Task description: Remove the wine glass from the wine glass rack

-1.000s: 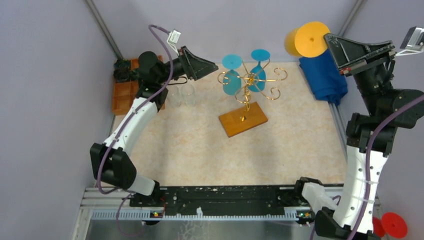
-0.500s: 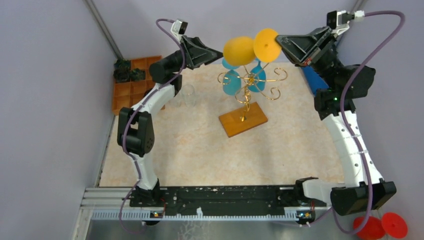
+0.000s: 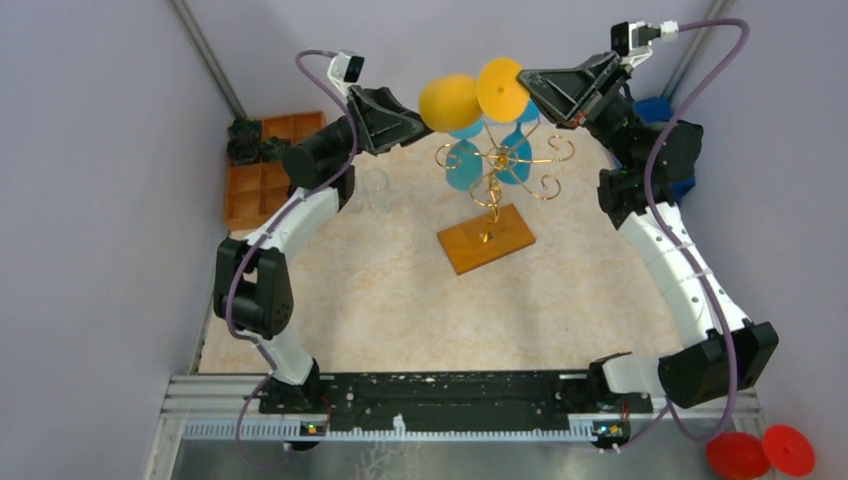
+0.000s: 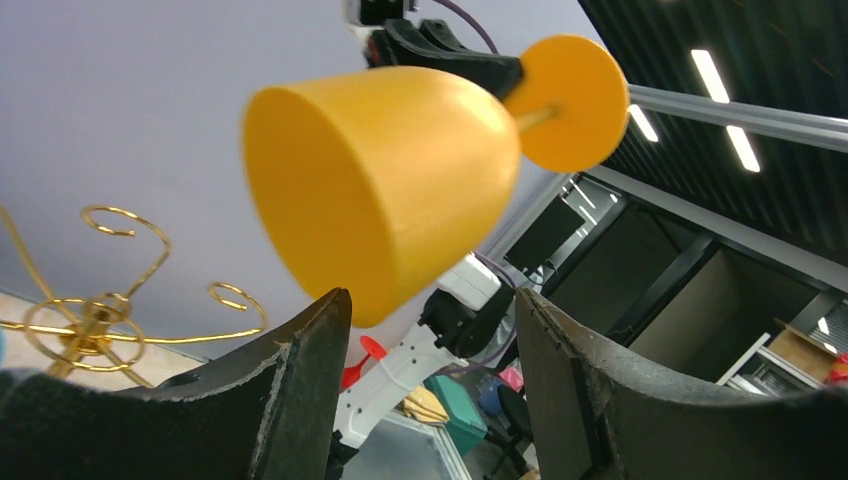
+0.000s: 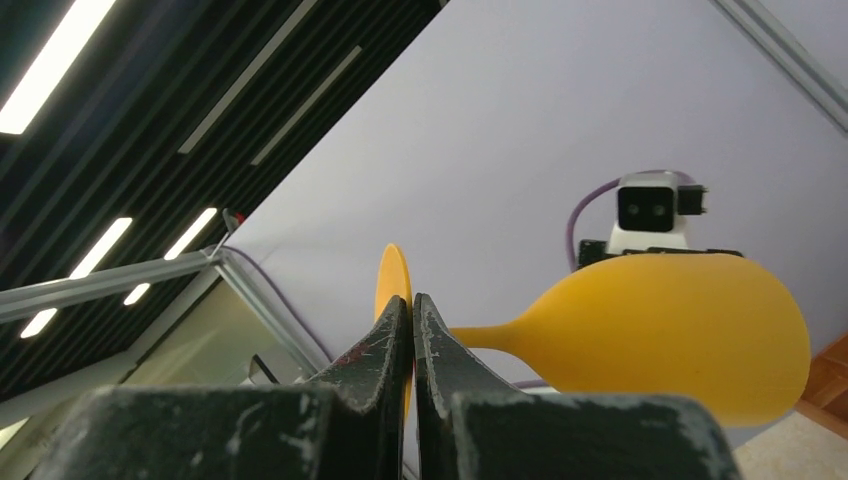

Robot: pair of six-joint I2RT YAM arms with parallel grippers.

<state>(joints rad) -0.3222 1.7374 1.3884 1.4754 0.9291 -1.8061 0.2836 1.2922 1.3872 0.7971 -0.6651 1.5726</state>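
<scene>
The yellow wine glass [image 3: 450, 102] lies sideways above the wine glass rack [image 3: 497, 160], its foot pinched in the right tool [image 3: 527, 90], its bowl pointing into the left tool [image 3: 418, 118], whose fingers stand apart just beside it.

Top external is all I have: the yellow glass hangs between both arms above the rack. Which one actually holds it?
Observer: On the right wrist view, the right fingers are pinched shut on the flat foot of the yellow glass.
Operator: And the left side?
Observer: On the left wrist view, the left fingers stand spread, the bowl at their tips, not clamped.
</scene>
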